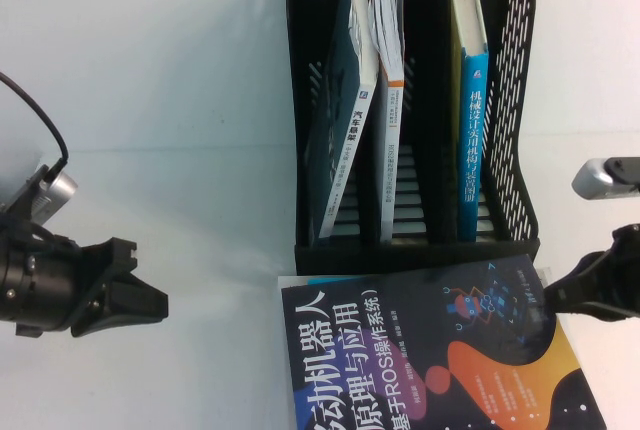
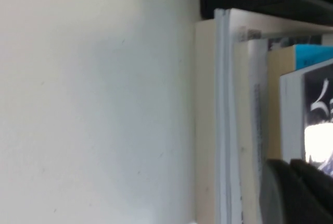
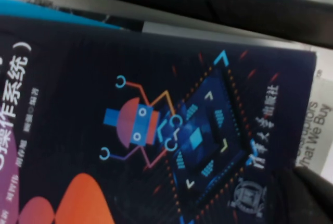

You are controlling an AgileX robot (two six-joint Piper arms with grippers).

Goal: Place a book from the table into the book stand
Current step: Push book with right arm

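The navy book [image 1: 430, 350] with its big white title and orange and pink blobs lies flat on top of a stack on the white table [image 1: 150, 100], just in front of the black book stand [image 1: 520, 70]. Its cover fills the right wrist view [image 3: 156, 120]. My right gripper [image 1: 560, 290] is at the book's far right corner, touching or just over its edge. My left gripper [image 1: 140, 285] is shut and empty, low over the table well to the left of the stack. The left wrist view shows the stack's page edges [image 2: 229, 130].
The stand holds a dark teal book [image 1: 345, 120] leaning in the left slot, a white book [image 1: 390, 100] beside it and a bright-blue-spined book [image 1: 472, 130] in the right slot. Under the navy book lie a cyan-edged book [image 1: 300, 280] and a grey-covered one [image 3: 315, 130].
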